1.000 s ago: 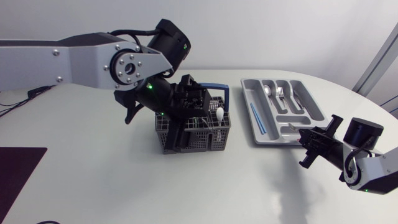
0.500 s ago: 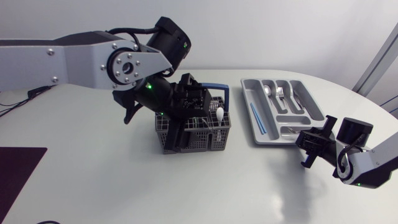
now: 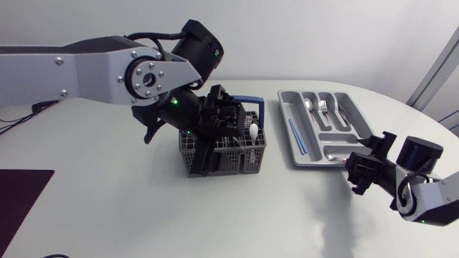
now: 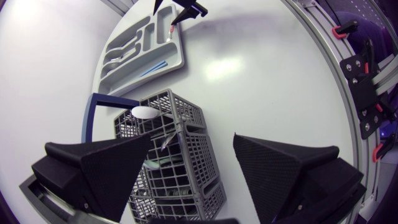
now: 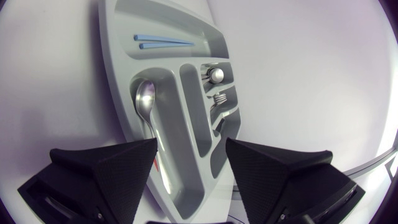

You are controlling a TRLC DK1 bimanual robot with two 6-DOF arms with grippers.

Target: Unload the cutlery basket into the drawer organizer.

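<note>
The grey cutlery basket [image 3: 237, 152] with a blue handle [image 3: 252, 102] stands mid-table, and a white spoon [image 3: 253, 132] sticks up from it. My left gripper [image 3: 209, 143] hangs open just over the basket [image 4: 180, 155], one finger on each side and gripping nothing. The grey drawer organizer [image 3: 295, 136] lies to the right. My right gripper [image 3: 362, 169] is open at the organizer's near end. In the right wrist view a metal spoon [image 5: 147, 102] lies free in a compartment ahead of the open fingers [image 5: 118, 162].
The organizer [image 5: 118, 74] also holds two blue sticks [image 5: 163, 42], a fork [image 5: 219, 99] and other metal cutlery in separate slots. A dark mat [image 3: 18, 197] sits at the table's front left corner. The table edge curves close behind my right arm.
My right gripper has opened and let go of the metal spoon, which now lies in the organizer. The right arm shifted slightly. The left arm has stayed still.
</note>
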